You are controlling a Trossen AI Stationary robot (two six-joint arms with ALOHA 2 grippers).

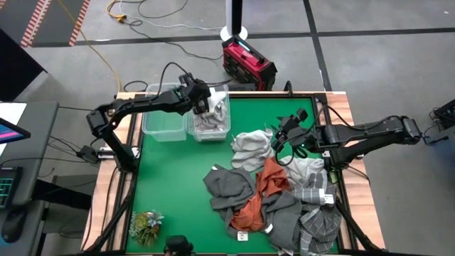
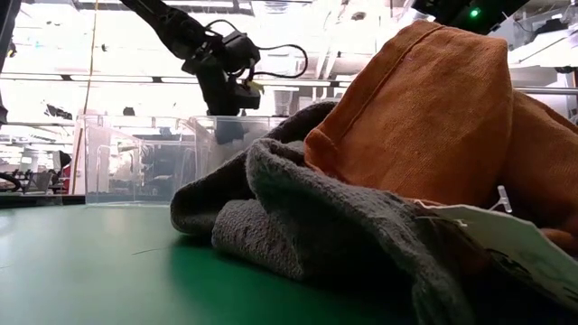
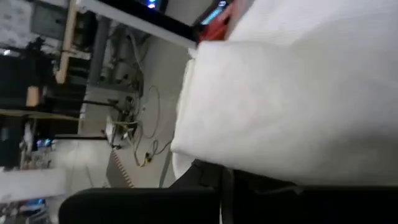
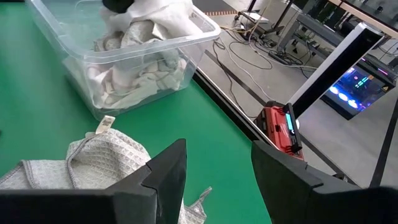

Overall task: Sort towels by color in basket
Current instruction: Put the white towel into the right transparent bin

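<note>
The left gripper [image 1: 205,102] was squeezed shut on a white towel [image 3: 298,93] and held it over the clear bin [image 1: 210,122] at the back of the green table [image 1: 174,185]. That bin already had light towels [image 4: 134,74] in it. An empty clear bin [image 1: 162,122] stood just beside it. The right gripper [image 4: 214,165] was open with nothing in it, above a pale waffle towel [image 1: 252,148]. The other towels lay in a heap near the right side of the table: a dark grey towel [image 1: 229,186], a rust-orange towel [image 1: 264,188] and a grey plaid towel [image 1: 320,220]
</note>
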